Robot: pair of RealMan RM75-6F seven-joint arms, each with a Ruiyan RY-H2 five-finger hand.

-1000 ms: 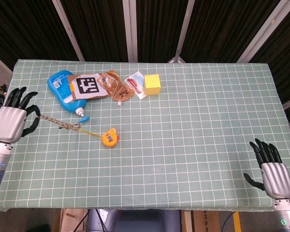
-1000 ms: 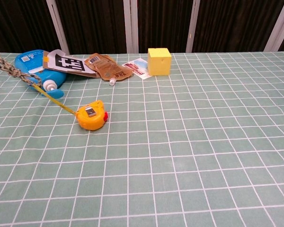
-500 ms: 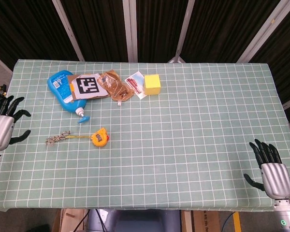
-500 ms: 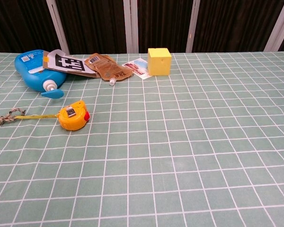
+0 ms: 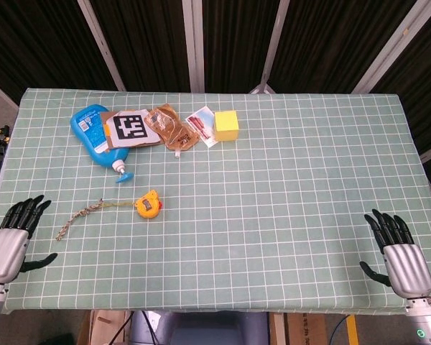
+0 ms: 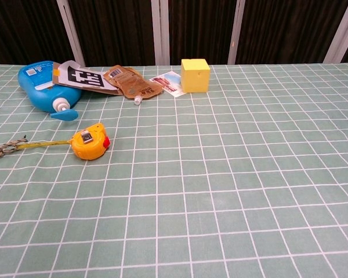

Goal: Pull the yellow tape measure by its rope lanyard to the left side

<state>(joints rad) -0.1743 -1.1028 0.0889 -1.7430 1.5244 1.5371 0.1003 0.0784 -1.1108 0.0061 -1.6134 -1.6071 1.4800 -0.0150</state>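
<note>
The yellow tape measure [image 5: 148, 205] lies on the table [image 5: 287, 187], its rope lanyard [image 5: 77, 218] loose beside it. The left hand [image 5: 13, 238] and right hand [image 5: 399, 251] rest apart with fingers spread, holding nothing.

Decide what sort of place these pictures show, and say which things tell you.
Probably a robot test bench, not a home: a table with gridded cloth, a printed marker card, and dark curtain panels behind.

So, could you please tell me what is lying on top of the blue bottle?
A card with a black-and-white marker lies across the blue bottle, covering part of its right side. Whatever is printed on the bottle beneath the card cannot be seen.
</note>
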